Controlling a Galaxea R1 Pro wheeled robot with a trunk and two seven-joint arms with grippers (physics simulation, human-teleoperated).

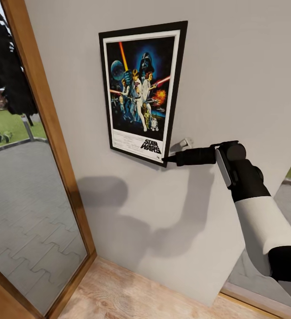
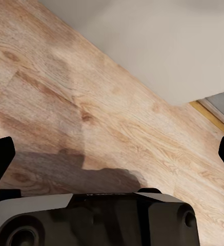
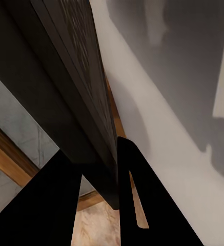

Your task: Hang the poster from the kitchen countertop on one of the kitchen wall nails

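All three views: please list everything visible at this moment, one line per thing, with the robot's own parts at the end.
poster: one, black frame, white border, colourful figures on dark blue, against the wall, tilted, lower right corner pinched.
wall: one, pale grey, behind the poster.
nail: one, pale, on the wall just right of the poster's lower corner.
door frame: one, wood, left of the wall, glass showing paving and grass.
floor: one, light wood planks, below the wall.
right gripper: one, black, shut on the poster's lower right corner.
left gripper: one, black, open, above the floor.
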